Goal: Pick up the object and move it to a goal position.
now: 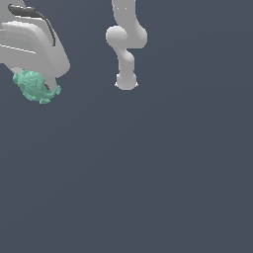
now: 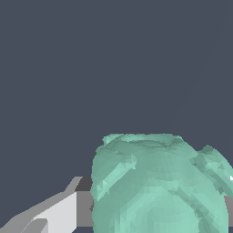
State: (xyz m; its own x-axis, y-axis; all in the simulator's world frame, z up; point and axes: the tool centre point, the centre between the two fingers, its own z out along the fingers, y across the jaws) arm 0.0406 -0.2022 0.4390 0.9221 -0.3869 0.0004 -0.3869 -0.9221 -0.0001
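The object (image 1: 33,87) is a mint-green lumpy blob at the upper part of the exterior view's left. It sits between the fingers of my white gripper (image 1: 35,82). In the wrist view the object (image 2: 157,182) fills the space between the fingers, and one grey-white finger (image 2: 68,210) presses against its side. The other finger barely shows at the picture's edge. The gripper is shut on the object. No goal position is marked in either view.
The arm's white links and base (image 1: 126,79) stand at the top middle of the exterior view. A plain dark grey-blue surface (image 1: 148,173) fills everything else in both views.
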